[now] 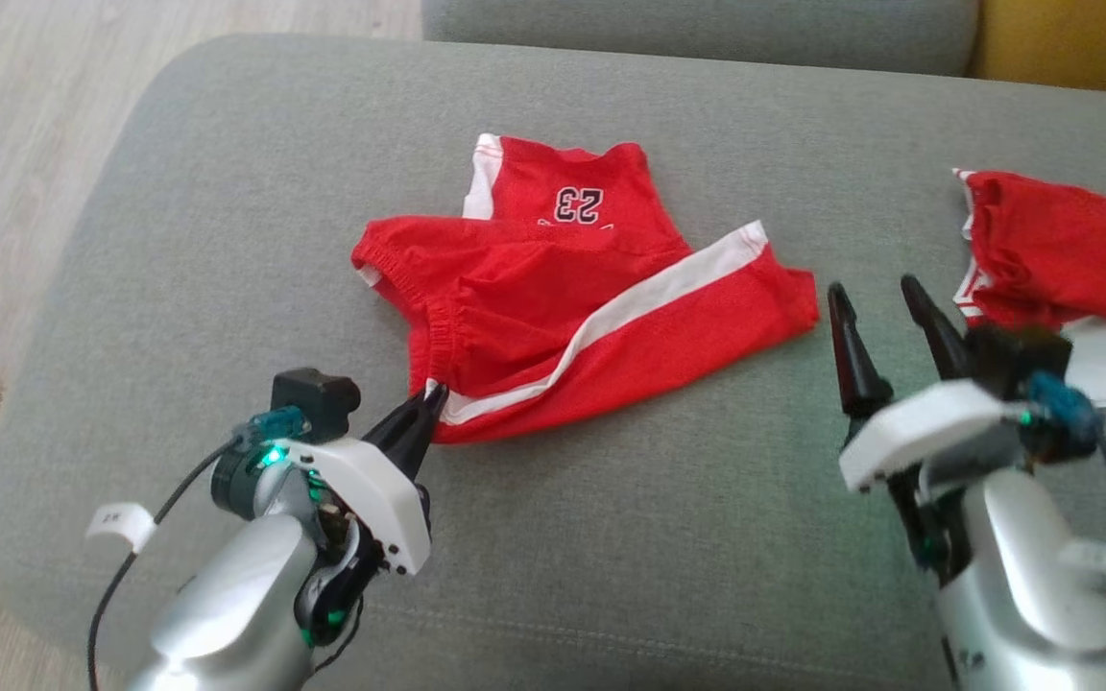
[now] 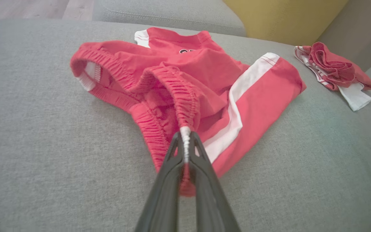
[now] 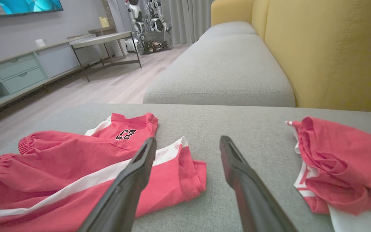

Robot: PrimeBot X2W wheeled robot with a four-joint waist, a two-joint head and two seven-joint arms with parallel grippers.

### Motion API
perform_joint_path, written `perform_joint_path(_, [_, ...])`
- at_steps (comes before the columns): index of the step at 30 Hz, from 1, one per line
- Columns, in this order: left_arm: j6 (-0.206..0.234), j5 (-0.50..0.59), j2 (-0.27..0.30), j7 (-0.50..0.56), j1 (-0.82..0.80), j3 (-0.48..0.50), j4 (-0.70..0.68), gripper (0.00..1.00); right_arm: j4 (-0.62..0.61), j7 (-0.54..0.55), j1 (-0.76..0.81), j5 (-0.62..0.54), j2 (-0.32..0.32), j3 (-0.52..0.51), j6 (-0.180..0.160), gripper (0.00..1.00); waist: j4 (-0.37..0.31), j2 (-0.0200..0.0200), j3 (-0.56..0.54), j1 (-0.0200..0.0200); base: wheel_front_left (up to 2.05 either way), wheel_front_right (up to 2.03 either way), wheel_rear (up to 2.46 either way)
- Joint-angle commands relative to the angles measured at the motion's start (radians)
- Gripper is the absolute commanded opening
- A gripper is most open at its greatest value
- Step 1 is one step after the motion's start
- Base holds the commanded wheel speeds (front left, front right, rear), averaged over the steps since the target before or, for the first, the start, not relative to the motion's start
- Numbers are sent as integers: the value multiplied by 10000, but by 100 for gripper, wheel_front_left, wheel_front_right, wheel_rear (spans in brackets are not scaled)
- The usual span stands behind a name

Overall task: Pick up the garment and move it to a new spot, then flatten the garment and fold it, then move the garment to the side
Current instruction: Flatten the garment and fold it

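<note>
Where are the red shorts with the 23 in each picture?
Head view: shorts in the middle.
Left wrist view: shorts in the middle, waistband pinched by the left gripper.
Right wrist view: shorts at lower left.
Shared landmark: crumpled red garment, right of the shorts in every view.

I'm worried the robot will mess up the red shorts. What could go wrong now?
1. The left gripper pinches just a small bit of waistband on the red shorts, so the cloth may slip out when pulled.
2. The shorts lie bunched up, so dragging them by one corner might crumple them more.
3. The open right gripper hovers close to another red garment and might snag that instead.
</note>
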Motion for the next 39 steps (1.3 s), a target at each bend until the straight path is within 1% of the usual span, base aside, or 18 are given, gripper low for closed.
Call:
perform_joint_path(1, [103, -37, 81, -214, -297, 445, -121, 0, -414, 482, -799, -80, 45, 182, 65, 100, 122, -1, 46, 0, 0, 0, 0])
perform_joint_path(5, [114, -14, -104, -475, -427, 430, 158, 0, -196, 1541, -1467, -32, -136, 249, 65, 100, 308, -1, 189, 0, 0, 0, 0])
perform_joint_path(11, [-32, -43, -446, -728, -769, 328, 408, 0, 997, 3205, -2747, 960, -505, 640, 65, 100, 594, -1, 560, 0, 0, 0, 0])
perform_joint_path(12, [-32, -43, -446, -728, -769, 328, 408, 0, 997, 3205, -2747, 960, -505, 640, 65, 100, 594, -1, 560, 0, 0, 0, 0])
perform_joint_path(14, [-84, -50, -565, -793, -900, 281, 483, 0, 1469, 3640, -3167, 1330, -672, 767, 65, 100, 701, -1, 690, 0, 0, 0, 0])
perform_joint_path(18, [-186, -53, -781, -899, -1149, 164, 623, 0, 2308, 4163, -3872, 1800, -1055, 1142, 65, 100, 913, -1, 918, 0, 0, 0, 0])
perform_joint_path(22, [-268, -75, -912, -1001, -1363, 84, 758, 0, 3033, 4440, -4450, 2075, -1366, 1550, 65, 100, 1050, -1, 1112, 0, 0, 0, 0])
perform_joint_path(26, [-338, -108, -1000, -1108, -1543, 17, 867, 0, 3638, 4465, -4925, 2212, -1592, 1935, 65, 100, 1153, -1, 1317, 0, 0, 0, 0])
perform_joint_path(39, [-466, -281, -1125, -1315, -2011, -172, 1175, 0, 5039, 4134, -5954, 2621, -1647, 2893, 65, 100, 1292, -1, 1697, 0, 0, 0, 0])
